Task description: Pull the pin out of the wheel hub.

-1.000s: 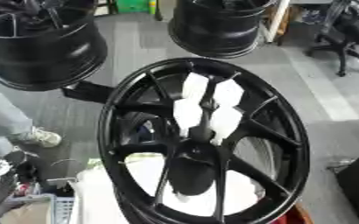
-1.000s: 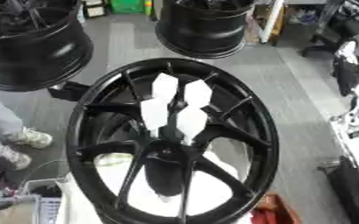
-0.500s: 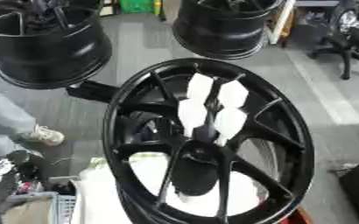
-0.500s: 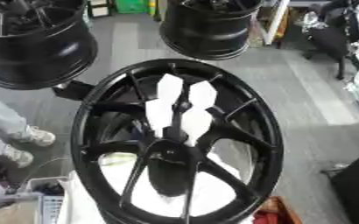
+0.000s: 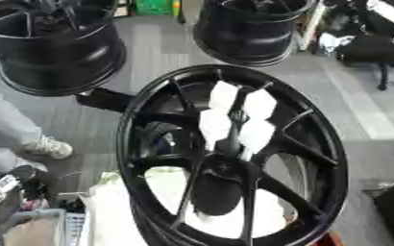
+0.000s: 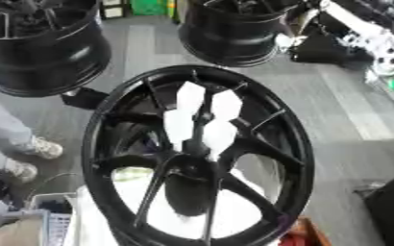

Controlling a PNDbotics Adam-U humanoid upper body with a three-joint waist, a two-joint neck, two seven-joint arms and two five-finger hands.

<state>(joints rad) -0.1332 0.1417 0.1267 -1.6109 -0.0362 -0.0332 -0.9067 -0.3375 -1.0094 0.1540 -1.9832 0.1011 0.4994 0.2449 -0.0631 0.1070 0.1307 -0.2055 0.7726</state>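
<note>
A large black spoked wheel lies tilted, face up, and fills the middle of both views. Its hub sits low in the centre, where the spokes meet. I cannot make out a pin on the hub. White patches show through the gaps between the lower spokes. A dark shape at the lower left edge may be my left hand. A white and silver arm segment crosses the upper right corner of the right eye view, well away from the wheel. My right hand shows there.
Two more black wheels are up off the grey floor behind, one at the upper left and one at the top centre. A person's grey trouser leg and shoe are at the left. A basket and white material sit below.
The whole picture has shifted a little, so the camera has moved. In the right eye view the silver arm segment now shows higher, at the upper right. The wheel lies as before.
</note>
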